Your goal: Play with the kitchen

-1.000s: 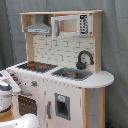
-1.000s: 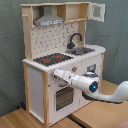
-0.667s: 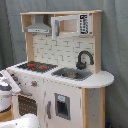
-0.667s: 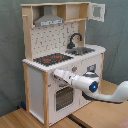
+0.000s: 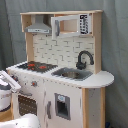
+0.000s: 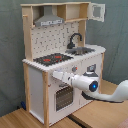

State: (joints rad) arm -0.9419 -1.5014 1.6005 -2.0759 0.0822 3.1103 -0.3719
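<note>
Kitchen (image 6: 55, 60), a tall white and light-wood toy with grey hood (image 6: 49, 20), black faucet (image 6: 75, 40) and red-ringed hob (image 6: 52, 59), stands on a wooden surface (image 6: 20, 120). White gripper (image 6: 54, 75) points at its front panel; whether its jaws are open cannot be told.

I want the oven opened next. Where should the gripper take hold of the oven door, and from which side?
Probably at the top edge of the oven door, where a handle seems to run across above the window, though it is hard to make out. Come straight at the front of the kitchen, since the door faces outward below the knobs. The gripper already points at that front panel.
</note>
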